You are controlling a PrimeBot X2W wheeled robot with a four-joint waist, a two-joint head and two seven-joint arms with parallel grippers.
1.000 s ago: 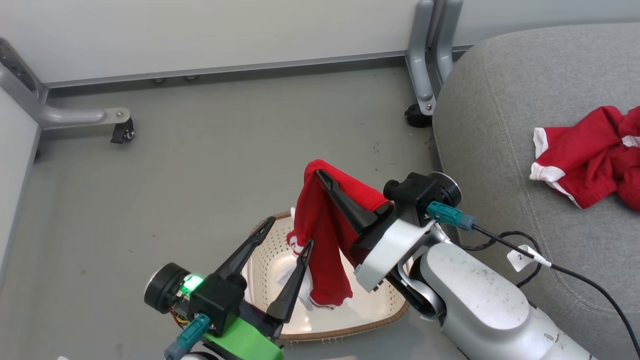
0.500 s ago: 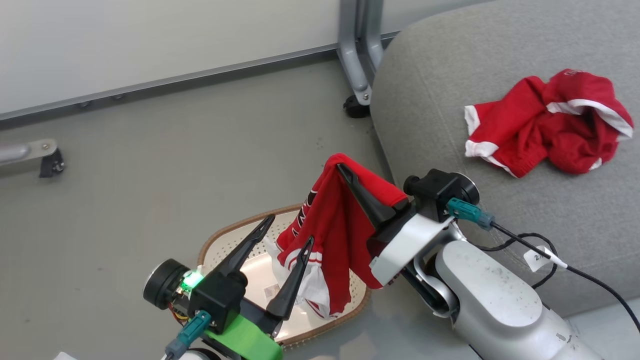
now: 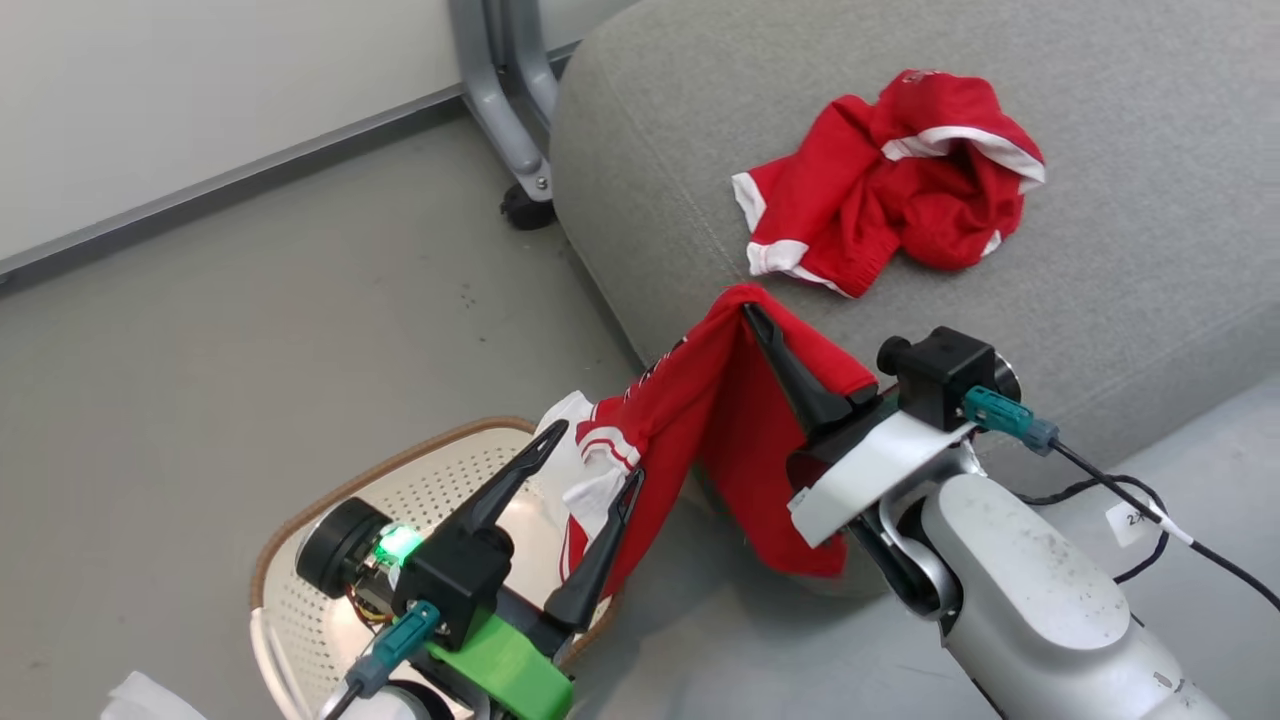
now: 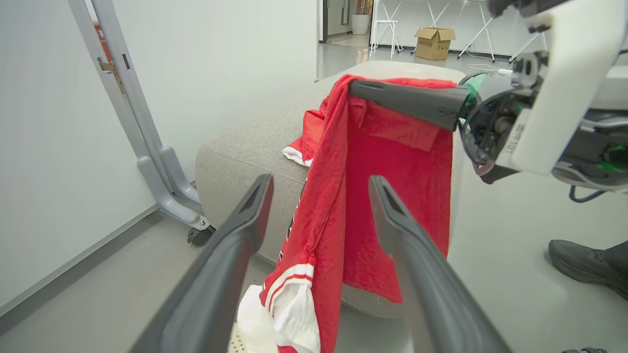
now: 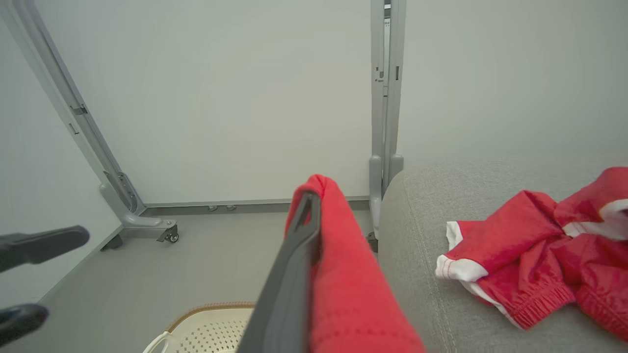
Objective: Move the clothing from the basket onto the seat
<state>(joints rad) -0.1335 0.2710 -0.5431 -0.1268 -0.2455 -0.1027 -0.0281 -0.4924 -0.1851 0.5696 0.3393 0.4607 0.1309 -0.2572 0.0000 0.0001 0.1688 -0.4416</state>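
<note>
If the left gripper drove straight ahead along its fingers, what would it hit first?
Probably the red jersey hanging from the shut right gripper: it lies ahead between the fingers of the open left gripper, with the grey seat behind. How far is unclear.

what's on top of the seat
One crumpled red garment with white trim lies on the grey seat. The jersey hangs from the shut right gripper beside the seat's edge, not laid on it. Anything beneath the crumpled garment is covered.

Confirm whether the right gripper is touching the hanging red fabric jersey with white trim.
Touching. The left wrist view shows the red jersey draped over the right gripper, which is shut on its top fold.
</note>
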